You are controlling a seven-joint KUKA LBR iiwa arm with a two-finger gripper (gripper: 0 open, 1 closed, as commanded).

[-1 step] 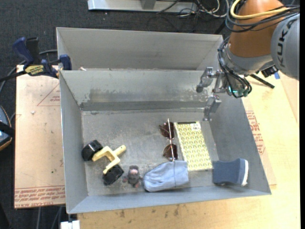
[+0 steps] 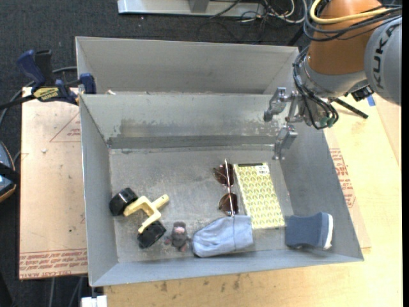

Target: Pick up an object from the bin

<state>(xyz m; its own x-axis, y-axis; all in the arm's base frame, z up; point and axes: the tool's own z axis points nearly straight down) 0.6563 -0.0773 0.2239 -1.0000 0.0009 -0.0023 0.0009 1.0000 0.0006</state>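
Camera view, looking down: the gripper (image 2: 282,146) hangs at the back right of the bin (image 2: 192,117), near the wall, with nothing in it that I can see, so the pick looks not yet begun. Whether it is spread or closed I cannot tell. Nearest lie the sunglasses (image 2: 227,187) and a patterned yellow card (image 2: 259,194), touching; I'd guess the next move is forward and down onto one. The small dark grey lump (image 2: 179,233) at the front is hard to identify.

One pair of sunglasses (image 2: 226,187), one patterned card (image 2: 259,194), one grey cloth (image 2: 222,236), one blue pouch (image 2: 308,230), one yellow-black toy (image 2: 142,215), one small lump (image 2: 178,234)
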